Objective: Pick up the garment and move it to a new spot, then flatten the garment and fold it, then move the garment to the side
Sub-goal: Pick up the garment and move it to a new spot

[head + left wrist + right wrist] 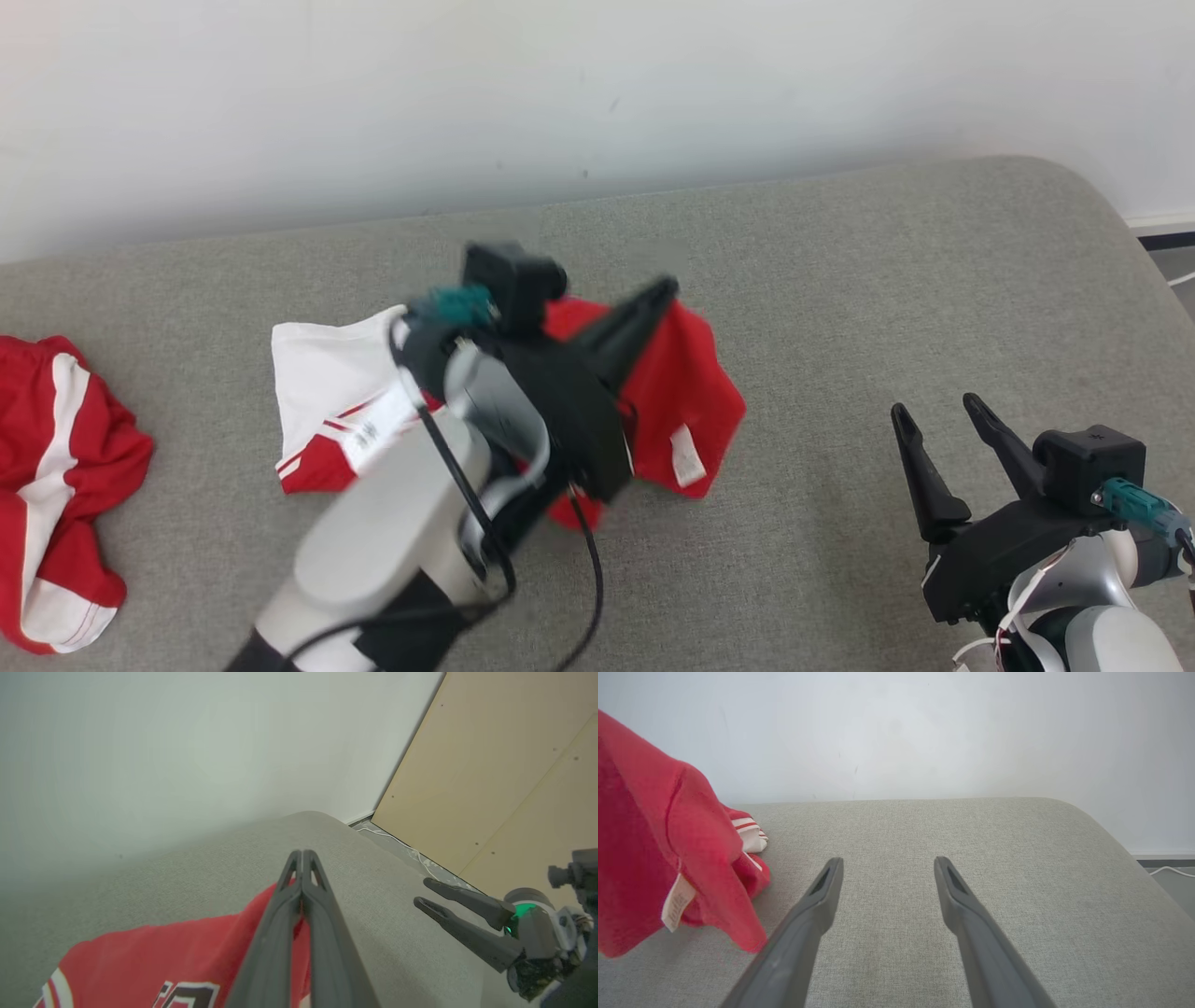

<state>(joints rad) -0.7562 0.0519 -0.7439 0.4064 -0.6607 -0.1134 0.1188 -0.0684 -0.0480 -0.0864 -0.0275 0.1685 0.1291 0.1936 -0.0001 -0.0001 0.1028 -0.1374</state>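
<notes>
The garment [681, 392] is red with white panels and a white label, lying bunched at the middle of the grey padded surface [840, 280]. My left gripper [665, 287] is shut above it, fingers pointing up and right, with red cloth caught between them. In the left wrist view the shut left gripper [302, 854] has the garment [163, 956] rising to its fingers. My right gripper [934, 406] is open and empty at the lower right, apart from the cloth. The right wrist view has the right gripper [887, 861] open over bare surface, with the garment [644, 858] hanging at the left.
A second red and white garment [56, 485] lies crumpled at the far left edge. A white wall runs behind the surface. The surface's rounded right end drops to the floor, where a white cable [397, 842] lies beside a wooden panel [514, 765].
</notes>
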